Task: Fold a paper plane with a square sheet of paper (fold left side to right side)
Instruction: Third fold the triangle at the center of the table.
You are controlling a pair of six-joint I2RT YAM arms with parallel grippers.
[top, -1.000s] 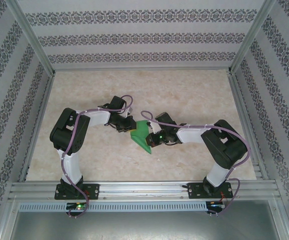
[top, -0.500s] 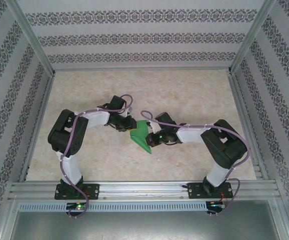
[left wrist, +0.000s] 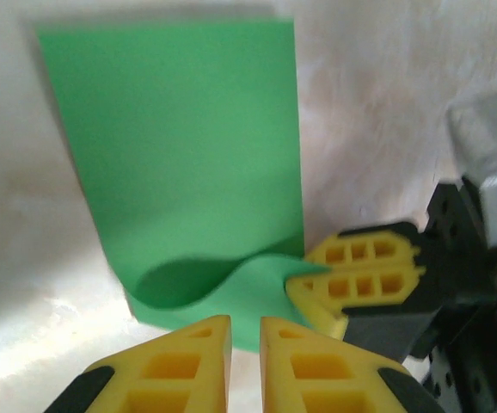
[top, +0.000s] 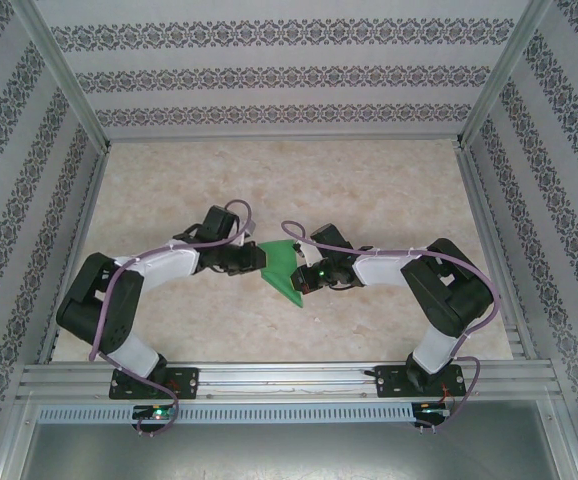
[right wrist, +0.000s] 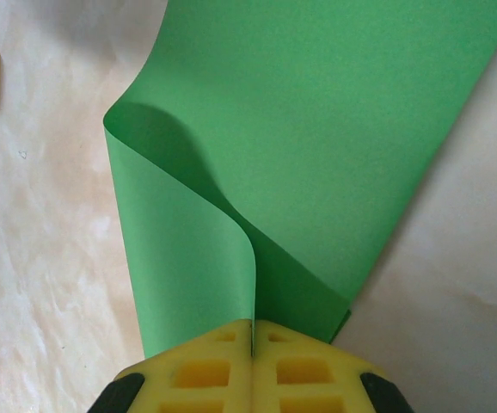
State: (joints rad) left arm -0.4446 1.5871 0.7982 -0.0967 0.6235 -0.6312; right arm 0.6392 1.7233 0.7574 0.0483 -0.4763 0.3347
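Hovering at the paper's 9 o'clock, left gripper [top: 256,258] with fingers [left wrist: 188,361] a narrow slit apart and empty, square sheet of paper [top: 282,268] at the middle of the table [top: 389,190], one edge curled up, right gripper [top: 306,280] at its 4 o'clock clamped on that curled edge.

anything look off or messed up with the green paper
The green paper isn't lying flat: one edge is curled over in a loose, uncreased loop, pinched in the right gripper. That looks like a fold in progress; no tear shows.
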